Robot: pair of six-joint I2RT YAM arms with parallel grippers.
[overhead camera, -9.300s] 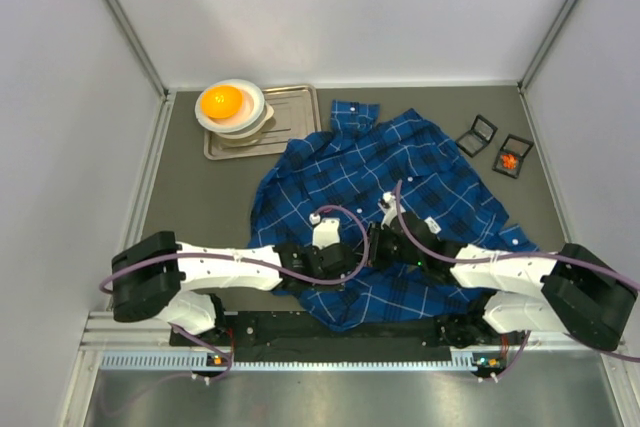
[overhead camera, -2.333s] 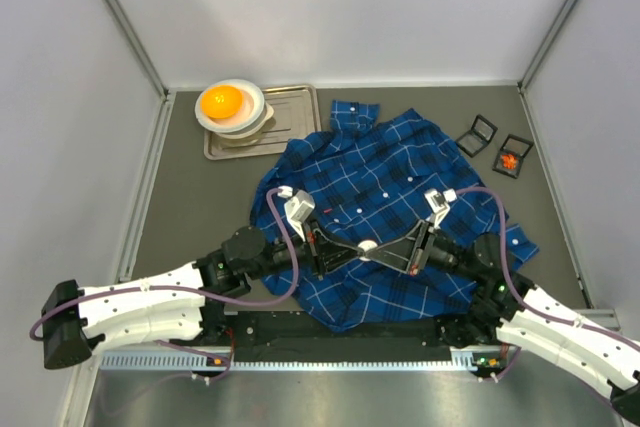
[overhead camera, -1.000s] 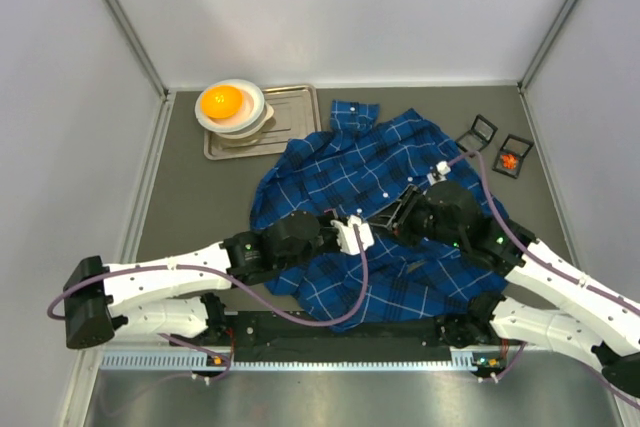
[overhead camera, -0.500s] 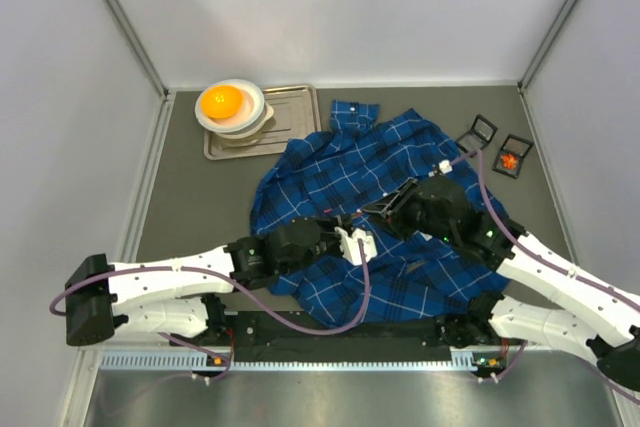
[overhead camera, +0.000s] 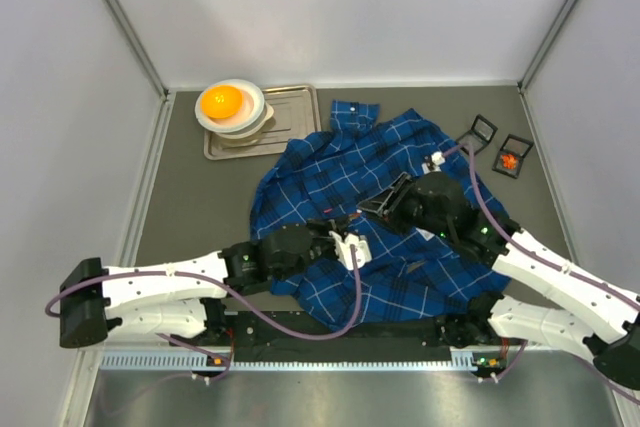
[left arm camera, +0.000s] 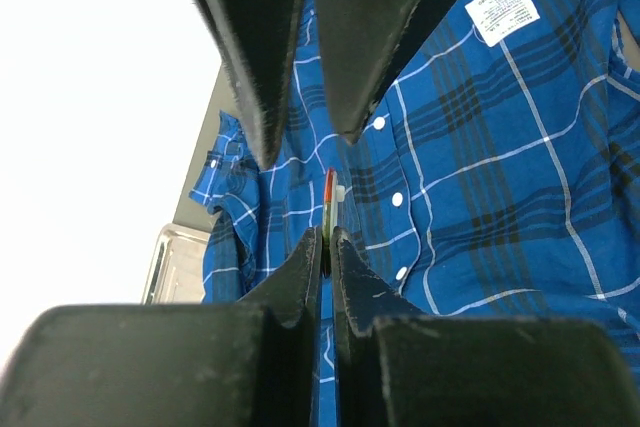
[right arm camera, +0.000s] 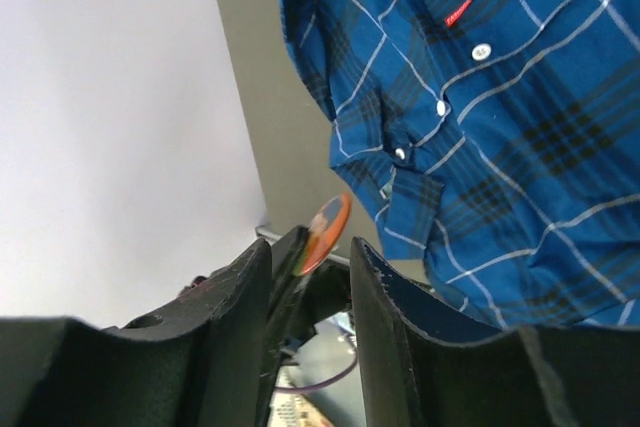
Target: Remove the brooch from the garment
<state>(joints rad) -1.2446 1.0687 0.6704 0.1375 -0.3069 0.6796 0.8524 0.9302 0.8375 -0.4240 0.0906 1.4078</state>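
The dark-blue plaid shirt (overhead camera: pixel 370 162) lies spread on the table, and it also shows in the left wrist view (left arm camera: pixel 500 147) and the right wrist view (right arm camera: pixel 520 97). My left gripper (overhead camera: pixel 347 234) (left arm camera: pixel 326 237) is shut on a thin round orange brooch (left arm camera: pixel 329 202), seen edge-on and held above the shirt. In the right wrist view the brooch (right arm camera: pixel 327 221) sits at the left gripper's tip, clear of the cloth. My right gripper (overhead camera: pixel 380 204) (right arm camera: pixel 310 247) is open, with its fingers (left arm camera: pixel 250 47) on either side of the brooch, not touching it.
A metal tray (overhead camera: pixel 290 112) at the back left holds stacked white bowls with an orange ball (overhead camera: pixel 222 101). Two small black boxes (overhead camera: pixel 477 134) (overhead camera: pixel 512 155) stand at the back right, one holding something orange. White walls close in the sides and back.
The two grippers, already close together over the shirt 2.3 s ago, are now close together farther up, above its middle. In the last half second the right gripper edged up-left and closer to the left gripper's tip.
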